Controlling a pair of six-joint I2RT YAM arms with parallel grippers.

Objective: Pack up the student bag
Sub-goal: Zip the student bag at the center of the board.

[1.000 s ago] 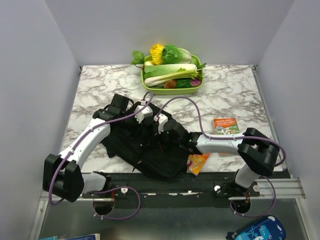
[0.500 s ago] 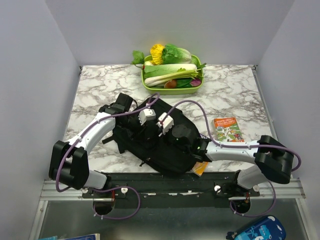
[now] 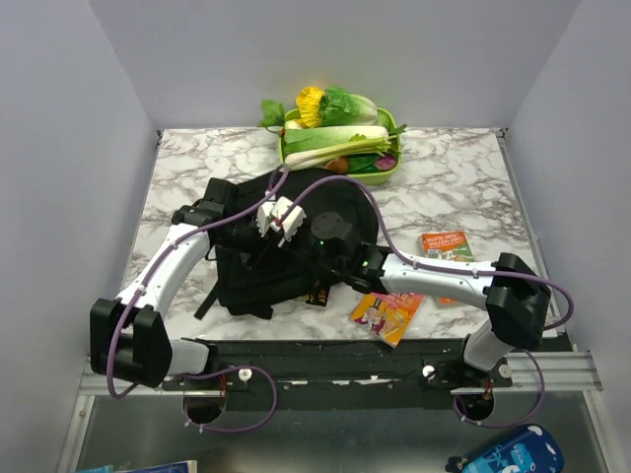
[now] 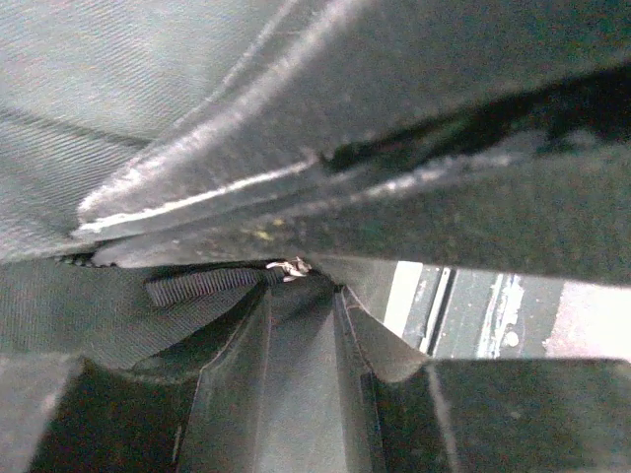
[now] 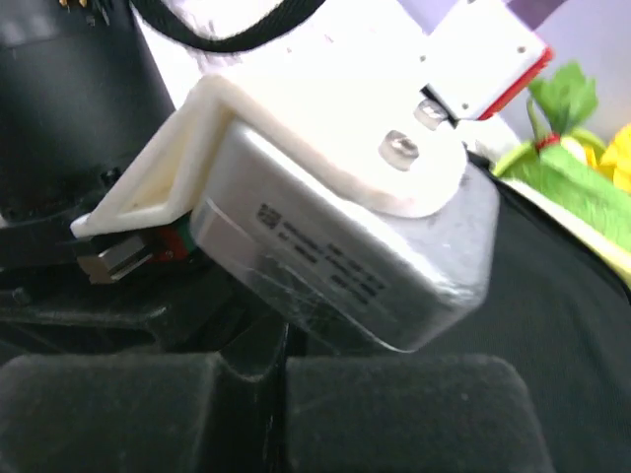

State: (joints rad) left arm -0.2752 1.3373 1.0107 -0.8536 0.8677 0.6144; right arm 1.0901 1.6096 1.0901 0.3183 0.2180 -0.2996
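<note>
Plainly the step in hand is getting the student bag [image 3: 246, 276] opened up, since nothing looks packed yet: it lies slumped in the middle of the counter [image 3: 463, 187], left of the two books and on the near side of the green vegetable tray [image 3: 397, 158]. Both arms meet over its upper part. From the left wrist, the left claw [image 4: 311, 384] has its fingers a little apart with a bunched fold of grey lining and black fabric filling the space between, so I judge it is pinching the bag. The right claw [image 5: 286, 384] has its pads pressed together, and I cannot tell whether any cloth is caught in them. It sits almost against the left wrist's camera housing [image 5: 335, 246]. To do this well, I would have the two claws draw apart sideways, not both upward, so the mouth gapes instead of the whole bag lifting. Each should grip one layer only, as a doubled fold keeps the opening shut. The opening should end up facing the orange book [image 3: 386, 313] near the front edge and the second book [image 3: 444, 246] further right. Mind the wrists knocking together, and the purple cable [image 3: 375, 212] looped over the bag.
</note>
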